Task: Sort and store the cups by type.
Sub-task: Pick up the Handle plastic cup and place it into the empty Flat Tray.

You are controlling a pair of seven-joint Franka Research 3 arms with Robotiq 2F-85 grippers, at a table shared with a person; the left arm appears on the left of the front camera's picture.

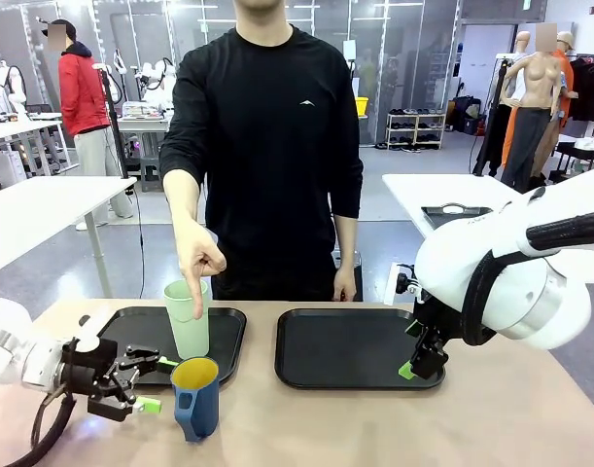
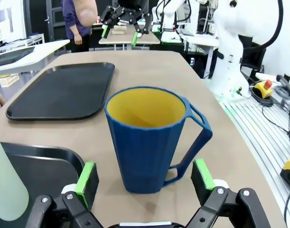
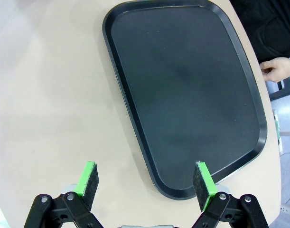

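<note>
A dark blue mug (image 1: 196,399) with a yellow inside stands on the bare table just in front of the left black tray (image 1: 228,326). My left gripper (image 1: 158,384) is open at the mug's left side. In the left wrist view the mug (image 2: 149,137) stands upright just beyond the open left gripper (image 2: 145,175), its handle towards the right pad. A tall pale mint-green tumbler (image 1: 188,326) stands upright on the left tray, also seen as the tumbler (image 2: 4,185) at the picture's left edge. My right gripper (image 1: 410,350) hangs open over the right tray's corner, holding nothing.
The person's hand (image 1: 199,263) points a finger down at the tumbler's rim; the other hand (image 3: 280,69) rests at the table's far edge. The right black tray (image 1: 360,348) has nothing on it, and in the right wrist view the open right gripper (image 3: 147,183) straddles the tray's (image 3: 182,95) near edge.
</note>
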